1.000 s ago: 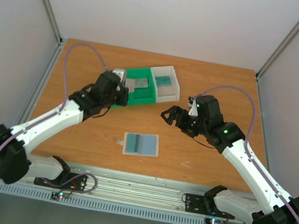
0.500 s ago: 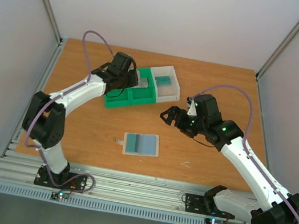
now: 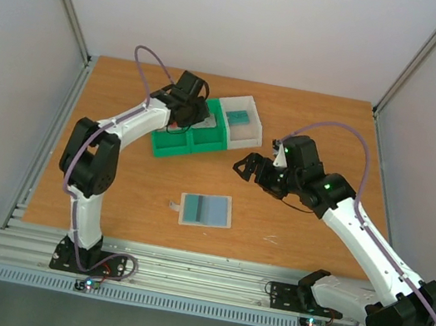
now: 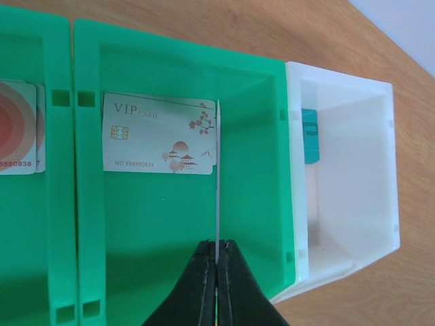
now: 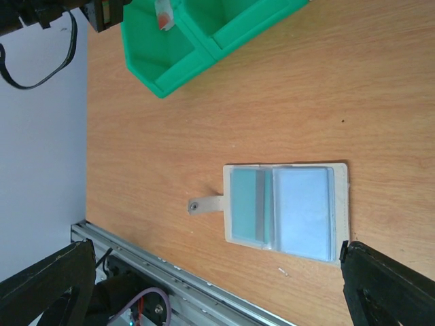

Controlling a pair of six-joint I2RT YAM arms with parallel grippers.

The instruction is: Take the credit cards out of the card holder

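From above, the left gripper (image 3: 187,109) hangs over the green tray (image 3: 174,145) toward the far edge of the tabletop (image 3: 111,195). The right gripper (image 3: 247,168) is wide open, and the card holder (image 3: 205,210) lies flat near the middle of the near edge. The left wrist view shows the left gripper pinching a thin card (image 4: 217,170), seen edge-on, upright over the tray part where a white VIP card (image 4: 160,142) lies. The right wrist view shows a teal card (image 5: 248,204) and a blue card (image 5: 302,210) in the card holder.
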